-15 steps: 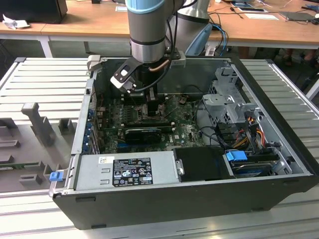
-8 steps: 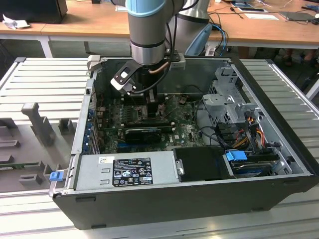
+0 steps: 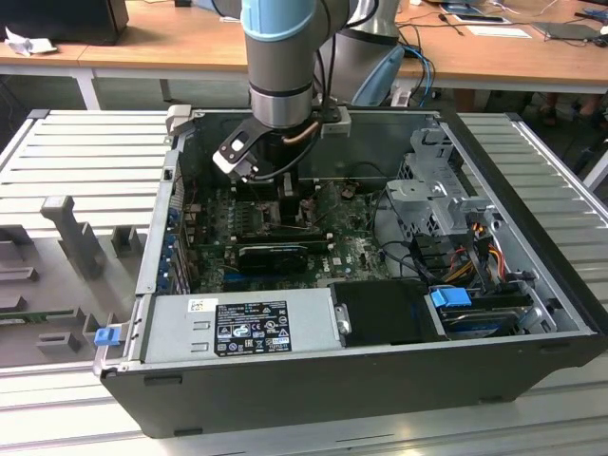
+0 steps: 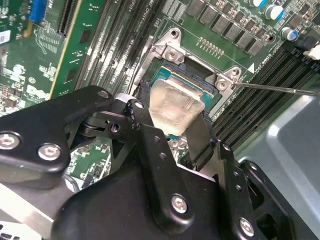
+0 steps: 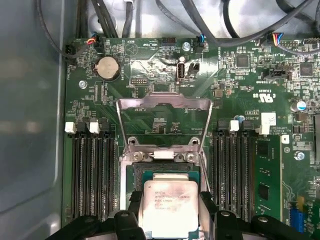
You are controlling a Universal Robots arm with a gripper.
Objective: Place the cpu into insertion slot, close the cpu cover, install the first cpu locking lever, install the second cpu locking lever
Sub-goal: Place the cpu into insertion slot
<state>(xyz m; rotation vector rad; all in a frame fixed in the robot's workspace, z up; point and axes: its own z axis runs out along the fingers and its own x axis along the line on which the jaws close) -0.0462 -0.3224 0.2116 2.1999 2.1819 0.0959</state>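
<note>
My gripper (image 4: 175, 114) is shut on the cpu (image 4: 176, 104), a pale silver square chip held by its two opposite edges between the black fingers (image 4: 204, 134). The chip hangs just over the insertion slot (image 4: 186, 80), whose dark rim and green-blue edge show beyond it. In the first wrist view the cpu (image 5: 169, 205) sits between the fingers above the insertion slot (image 5: 167, 174). The cpu cover (image 5: 162, 102), a dull metal frame, stands swung up and open behind the socket. A thin metal lever rod (image 4: 280, 90) sticks out beside the socket. The gripper (image 3: 274, 190) is low inside the case.
Rows of black memory slots (image 5: 90, 170) (image 5: 232, 170) flank the socket on both sides. A long black ribbed card (image 3: 275, 253) lies close by. The power supply (image 3: 242, 325), drive cage (image 3: 439, 190) and cable bundles (image 3: 475, 242) crowd the case, and its walls (image 3: 161, 199) enclose everything.
</note>
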